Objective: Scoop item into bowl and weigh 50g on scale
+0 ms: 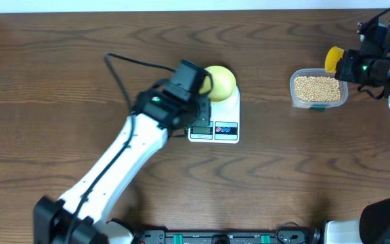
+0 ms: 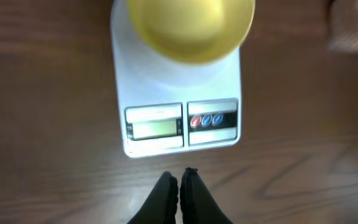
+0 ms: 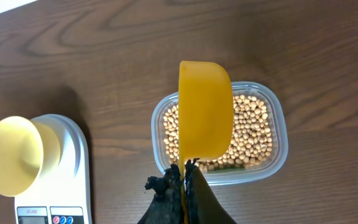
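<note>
- The table (image 1: 59, 54) is dark brown wood and carries everything. The scale stands near its middle and the tub at its right side, well apart from each other.
- The left arm (image 1: 127, 146) reaches over the table to the scale. The left fingers (image 2: 166, 193) are closed on nothing and hover just in front of the display end of the scale.
- The scale (image 1: 230, 108) is a white rectangle with a grey display (image 2: 155, 127) and small red and blue buttons. We cannot read the digits. We judge it light and easy to push, so nothing should bump it during weighing.
- The tub (image 3: 281, 134) is clear plastic, rectangular with round corners, and holds a thick layer of beans.
- The bowl (image 2: 191, 28) is small, round and pale yellow. It stands on the far end of the scale, away from the display, and it looks empty. We think it is light plastic that can slide or tip, so the beans should fall gently into its middle.
- The spoon (image 3: 206, 109) is a yellow measuring spoon. The right fingers (image 3: 199, 193) are clamped on its handle, and its cup hangs above the tub. We cannot tell if it holds beans.
- The beans (image 3: 250, 134) are small, round, beige-tan and smooth. We judge them hard, dry and quick to roll, so fingers cannot take them well. The spoon must carry them level, and the last grams want a slow pour.
</note>
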{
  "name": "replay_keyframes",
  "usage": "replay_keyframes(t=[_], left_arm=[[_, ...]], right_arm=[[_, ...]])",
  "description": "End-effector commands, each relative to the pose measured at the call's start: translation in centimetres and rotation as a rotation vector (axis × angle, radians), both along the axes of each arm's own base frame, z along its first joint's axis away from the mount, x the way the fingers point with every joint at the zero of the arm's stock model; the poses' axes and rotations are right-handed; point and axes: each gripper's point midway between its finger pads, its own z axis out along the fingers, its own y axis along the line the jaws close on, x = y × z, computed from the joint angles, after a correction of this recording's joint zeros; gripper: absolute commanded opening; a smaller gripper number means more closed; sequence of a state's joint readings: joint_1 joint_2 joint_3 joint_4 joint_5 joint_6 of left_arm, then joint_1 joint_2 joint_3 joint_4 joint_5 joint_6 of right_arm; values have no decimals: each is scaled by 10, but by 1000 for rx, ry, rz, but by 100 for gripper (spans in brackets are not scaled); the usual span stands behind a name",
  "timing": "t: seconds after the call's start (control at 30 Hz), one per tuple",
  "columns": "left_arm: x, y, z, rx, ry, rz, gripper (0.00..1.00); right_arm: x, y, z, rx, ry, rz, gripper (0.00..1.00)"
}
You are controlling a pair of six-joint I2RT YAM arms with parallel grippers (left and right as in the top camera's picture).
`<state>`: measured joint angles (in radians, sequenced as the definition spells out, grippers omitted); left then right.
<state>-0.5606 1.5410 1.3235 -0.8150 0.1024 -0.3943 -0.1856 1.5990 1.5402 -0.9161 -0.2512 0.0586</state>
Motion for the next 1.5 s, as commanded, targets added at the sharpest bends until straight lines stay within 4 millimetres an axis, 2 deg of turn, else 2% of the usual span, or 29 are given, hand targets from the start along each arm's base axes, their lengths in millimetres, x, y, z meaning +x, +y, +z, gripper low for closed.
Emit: replay_keyframes(t=[0.0,0.23,0.37,0.47,0.77,0.87,1.1,1.3,1.47], left_arm=[[-1,-13,-26,109,0,-91,8],[-4,-24,-68,198,61,-207,8],[-1,-36,-81,257,23,-255,8],[2,-38,-87,300,-11,-257,8],[11,-51,-101,256,-91,-258,8],[13,-53,-105,267,-125,-320,8],[9,-49,-114,300,-122,-381,8],[7,-48,-137,322,-81,-389,8],[10,-51,-139,317,-89,-387,8]], right_arm=[[2,3,8,-4,-21,22,1],[1,3,7,-3,-15,22,1],[1,3,7,-4,-18,22,1],[2,3,7,-4,-21,22,1],[2,3,7,-4,-21,22,1],[2,3,7,-4,-21,22,1],[1,3,7,-3,-18,22,1],[1,3,7,-3,-18,22,1],[1,3,7,-3,-18,22,1]])
